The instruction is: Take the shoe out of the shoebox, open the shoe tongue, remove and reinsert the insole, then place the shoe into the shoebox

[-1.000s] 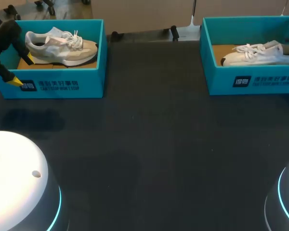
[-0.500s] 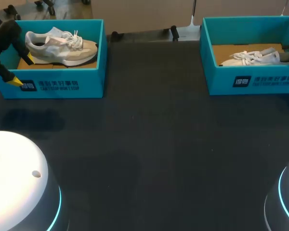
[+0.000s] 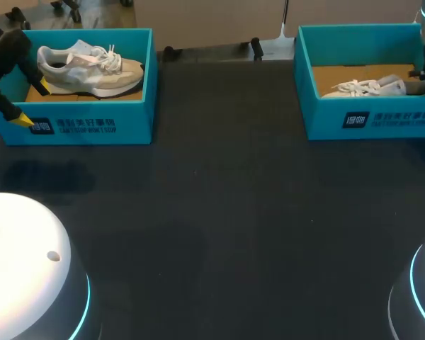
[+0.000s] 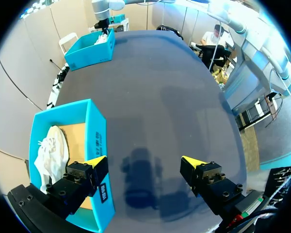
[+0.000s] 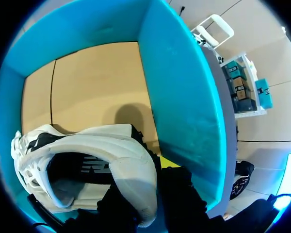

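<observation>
A white shoe (image 3: 368, 88) lies low inside the teal shoebox (image 3: 368, 117) at the table's back right. My right gripper (image 3: 420, 86) is at its heel end. In the right wrist view my right gripper (image 5: 149, 187) is shut on the white shoe's (image 5: 87, 155) heel collar, close to the shoebox's end wall (image 5: 184, 87). A grey and beige shoe (image 3: 88, 67) rests in the left shoebox (image 3: 92, 124). My left gripper (image 3: 32, 103) stands open over that box's left end, one finger inside and one outside; in the left wrist view my left gripper (image 4: 144, 164) holds nothing.
The two shoeboxes stand at the table's back corners, with dark table top (image 3: 219, 198) between and in front of them. The left shoebox (image 4: 94, 145) and its shoe (image 4: 51, 150) lie under my left gripper's one finger.
My right gripper has lowered the white shoe deeper into the right shoebox and moved it slightly to the left. The left arm has kept still.
</observation>
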`<action>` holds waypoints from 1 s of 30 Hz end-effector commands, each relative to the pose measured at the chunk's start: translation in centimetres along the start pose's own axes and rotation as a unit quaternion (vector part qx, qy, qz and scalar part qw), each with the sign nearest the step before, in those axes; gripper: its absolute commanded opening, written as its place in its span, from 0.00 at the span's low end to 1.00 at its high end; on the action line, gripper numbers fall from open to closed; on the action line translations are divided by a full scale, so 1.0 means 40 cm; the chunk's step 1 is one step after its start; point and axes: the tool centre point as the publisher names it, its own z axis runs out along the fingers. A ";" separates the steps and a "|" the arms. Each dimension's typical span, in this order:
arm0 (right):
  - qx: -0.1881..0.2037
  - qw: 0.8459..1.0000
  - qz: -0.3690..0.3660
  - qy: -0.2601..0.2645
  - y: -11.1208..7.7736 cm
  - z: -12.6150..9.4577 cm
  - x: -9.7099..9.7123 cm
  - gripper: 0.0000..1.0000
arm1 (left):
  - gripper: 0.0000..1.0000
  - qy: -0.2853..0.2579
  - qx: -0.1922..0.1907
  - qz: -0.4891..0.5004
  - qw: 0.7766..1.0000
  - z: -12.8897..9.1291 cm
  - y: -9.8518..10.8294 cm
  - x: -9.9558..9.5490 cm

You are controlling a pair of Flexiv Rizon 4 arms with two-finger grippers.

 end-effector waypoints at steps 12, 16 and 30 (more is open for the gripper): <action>0.006 1.000 -0.011 -0.008 0.008 0.034 0.027 0.00 | 1.00 0.000 -0.002 0.000 1.000 -0.001 0.000 0.001; 0.006 1.000 -0.013 -0.007 0.010 0.047 0.029 0.00 | 1.00 0.000 -0.002 0.000 1.000 -0.001 0.000 0.001; 0.008 1.000 -0.008 0.010 0.009 0.051 0.011 0.34 | 1.00 0.000 -0.002 0.000 1.000 -0.001 0.000 0.001</action>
